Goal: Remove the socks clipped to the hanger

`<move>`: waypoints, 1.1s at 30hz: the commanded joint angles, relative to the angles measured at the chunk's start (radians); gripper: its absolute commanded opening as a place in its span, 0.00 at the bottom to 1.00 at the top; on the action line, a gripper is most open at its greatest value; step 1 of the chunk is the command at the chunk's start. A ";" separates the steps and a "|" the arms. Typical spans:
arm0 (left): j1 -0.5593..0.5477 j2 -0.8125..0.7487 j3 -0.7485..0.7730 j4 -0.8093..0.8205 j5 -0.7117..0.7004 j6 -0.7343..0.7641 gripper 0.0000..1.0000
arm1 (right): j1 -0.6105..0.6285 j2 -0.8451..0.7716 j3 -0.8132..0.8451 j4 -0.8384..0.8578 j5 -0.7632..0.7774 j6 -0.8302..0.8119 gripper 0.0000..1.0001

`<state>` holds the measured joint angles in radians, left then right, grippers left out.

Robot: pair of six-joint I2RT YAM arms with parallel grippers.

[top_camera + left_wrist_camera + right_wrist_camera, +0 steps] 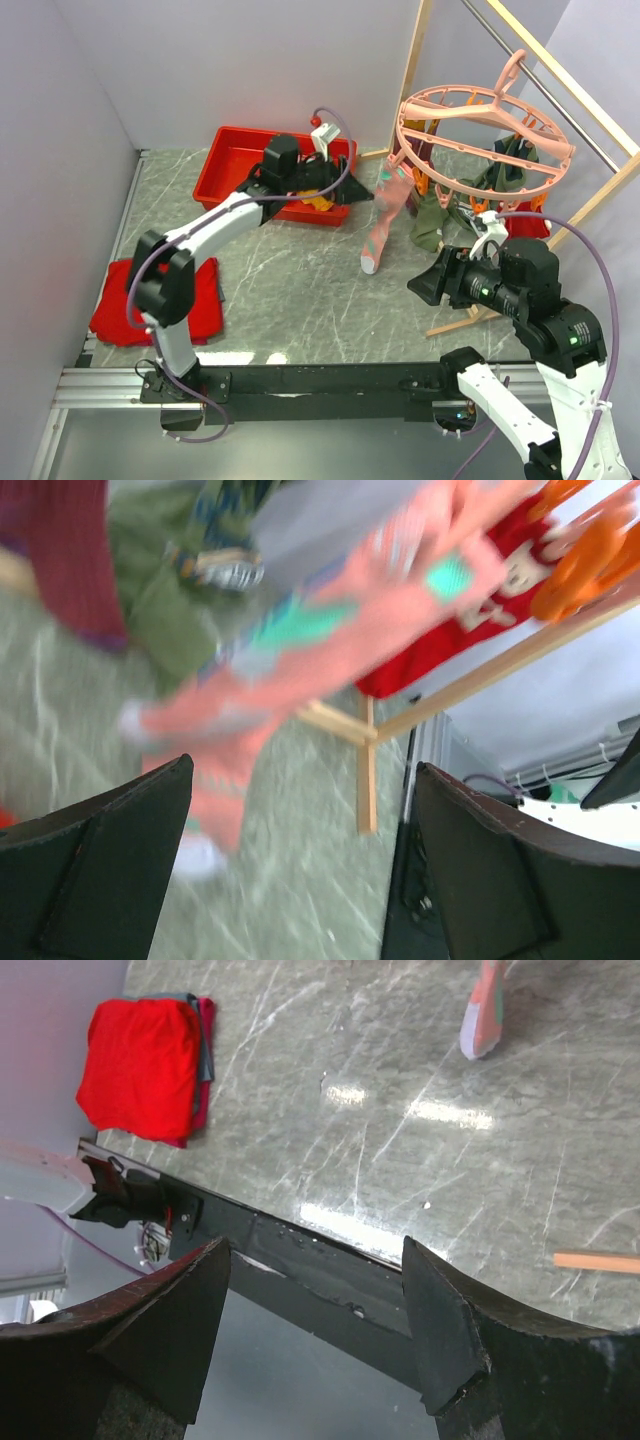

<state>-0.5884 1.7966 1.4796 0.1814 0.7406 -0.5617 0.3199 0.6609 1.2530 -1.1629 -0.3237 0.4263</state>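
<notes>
Lining up on the pink sock: left arm is better placed

Left tool (302, 770) is hovering over the right end of the red bin (225, 165). Its fingers are spread wide and gripping nothing. Right tool (315, 1245) is also standing open and empty, hanging high over the tabletop (290, 290) in front of the hanger (475, 100) and pointing back toward the near edge.

The pink sock (385, 222) is hanging from a clip on the hanger's left rim. Its long axis is running close to vertical, leaning a little, with the cuff up at the clip and the toe down near the tabletop. It is sitting just to the right of the left tool and is filling that wrist view straight ahead, though blurred. The right wrist view is catching only the toe at its top edge.

Olive socks (430, 222) are hanging further right under the ring, nearer the right arm.

My read is that the left tool is facing the sock and only needs a short reach to the right. Closing across the sock near the cuff looks better than gripping along its length. Nothing is gripped at the moment.
</notes>
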 commanded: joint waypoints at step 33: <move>-0.123 0.031 0.053 0.248 0.042 0.040 0.29 | -0.004 -0.033 0.026 -0.003 -0.031 0.057 0.76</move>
<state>-0.6926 2.0132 1.5875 0.5091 0.8974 -0.6025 0.3199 0.6556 1.2995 -1.2102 -0.3447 0.4694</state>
